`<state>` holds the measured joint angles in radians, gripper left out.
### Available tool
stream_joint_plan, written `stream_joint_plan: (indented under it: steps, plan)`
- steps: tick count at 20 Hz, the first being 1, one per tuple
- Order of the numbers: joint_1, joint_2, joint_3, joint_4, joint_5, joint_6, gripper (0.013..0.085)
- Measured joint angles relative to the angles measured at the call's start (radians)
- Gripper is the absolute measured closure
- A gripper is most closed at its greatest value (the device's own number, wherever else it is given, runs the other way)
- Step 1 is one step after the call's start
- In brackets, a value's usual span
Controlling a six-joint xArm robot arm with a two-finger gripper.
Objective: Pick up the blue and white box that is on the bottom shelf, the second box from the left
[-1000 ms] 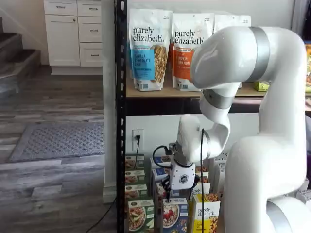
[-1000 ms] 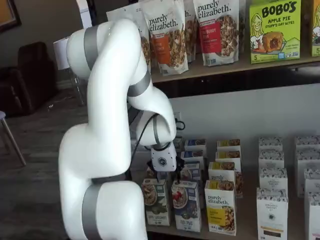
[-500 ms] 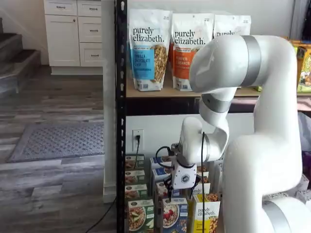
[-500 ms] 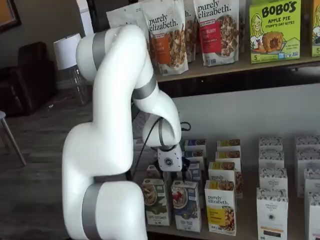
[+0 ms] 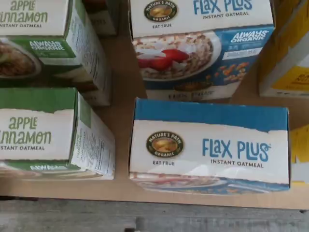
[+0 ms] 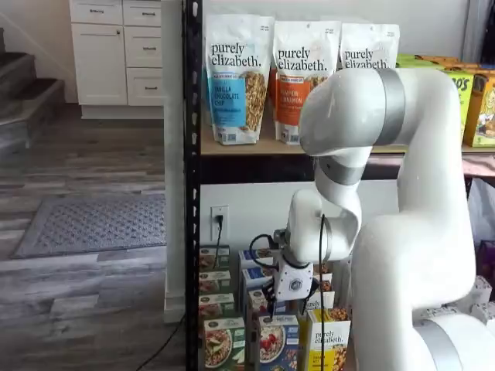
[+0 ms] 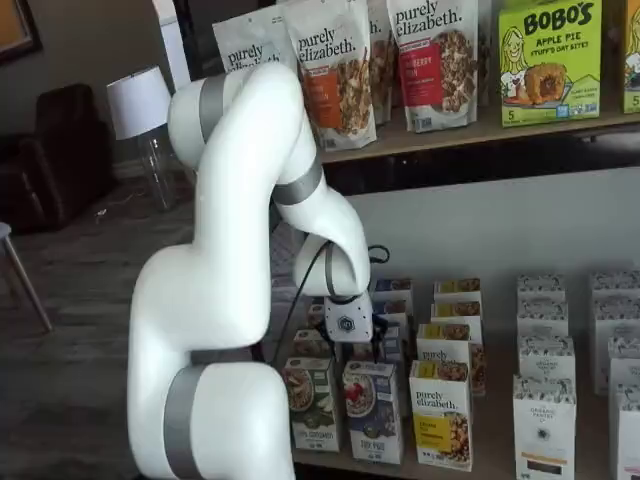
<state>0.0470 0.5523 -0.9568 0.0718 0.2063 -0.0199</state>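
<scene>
The arm [image 7: 230, 290] is made of thick, glossy white rounded segments with grey bands at its joints. A thin black cable [image 6: 322, 263] runs down its lower link. The claw [image 7: 353, 348] body is white, bearing a small round dark emblem.

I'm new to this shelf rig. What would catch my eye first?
The big white robot arm fills both shelf views, bent down over the bottom shelf. Under its gripper stands the small dark blue and white cardboard box, between a green-fronted box and a yellow one.
</scene>
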Motion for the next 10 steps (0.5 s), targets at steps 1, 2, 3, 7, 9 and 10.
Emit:
stream_joint_plan:
  steps: [1, 2, 3, 7, 9, 10]
  plan:
    - [-0.001, 0.005, -0.004, -0.02, -0.003, 0.018, 0.013]
    - [-0.004, 0.011, -0.008, -0.045, -0.005, 0.04, 0.013]
    - [-0.006, 0.016, -0.011, -0.066, -0.007, 0.06, 0.013]
    - [-0.009, 0.041, -0.026, -0.128, -0.018, 0.117, 0.013]
    - [-0.007, 0.055, -0.033, -0.143, -0.027, 0.133, 0.013]
    - [-0.006, 0.06, -0.036, -0.15, -0.03, 0.141, 0.013]
